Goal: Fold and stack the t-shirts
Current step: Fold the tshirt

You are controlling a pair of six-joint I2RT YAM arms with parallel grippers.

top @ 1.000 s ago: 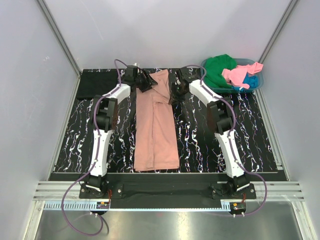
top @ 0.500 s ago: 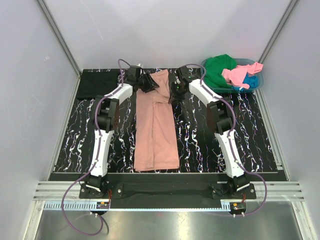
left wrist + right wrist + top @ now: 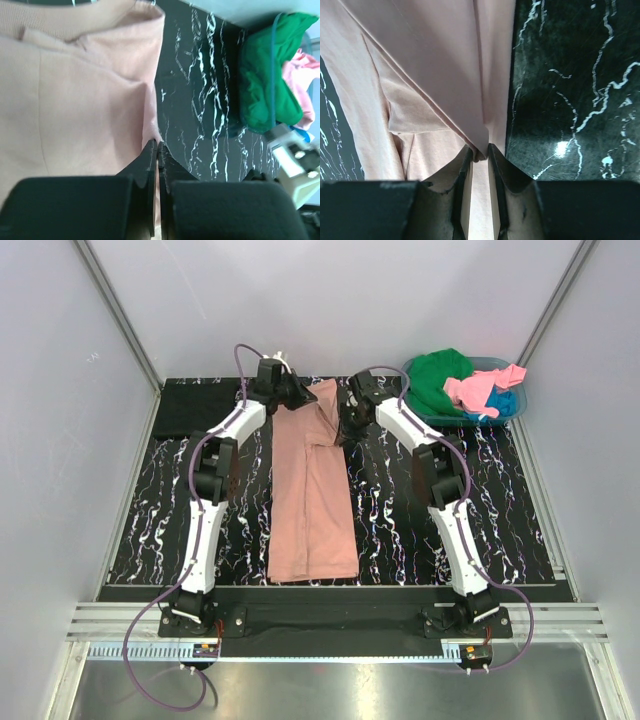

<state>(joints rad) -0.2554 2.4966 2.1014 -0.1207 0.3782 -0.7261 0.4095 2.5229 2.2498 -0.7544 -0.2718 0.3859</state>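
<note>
A long salmon-pink t-shirt (image 3: 312, 500) lies folded lengthwise down the middle of the black marbled table (image 3: 400, 530). My left gripper (image 3: 297, 395) sits over the middle of the shirt's far part. In the left wrist view it (image 3: 157, 146) is shut, with the shirt's (image 3: 75, 100) edge pinched thinly between the jaws. My right gripper (image 3: 343, 430) is at the shirt's far right edge. Its tips (image 3: 480, 152) are nearly shut on a folded lip of the same cloth (image 3: 435, 65). A black t-shirt (image 3: 192, 410) lies folded flat at the far left.
A teal basket (image 3: 412, 368) stands at the back right corner, holding a green t-shirt (image 3: 440, 380), a bright pink one (image 3: 480, 390) and a blue one (image 3: 503, 403). Grey walls close in the table on three sides. The green shirt (image 3: 262, 85) also shows in the left wrist view.
My left gripper has closed from open onto the salmon shirt's far edge and shifted slightly toward the back. The right gripper has crept a little farther back and tightened slightly.
</note>
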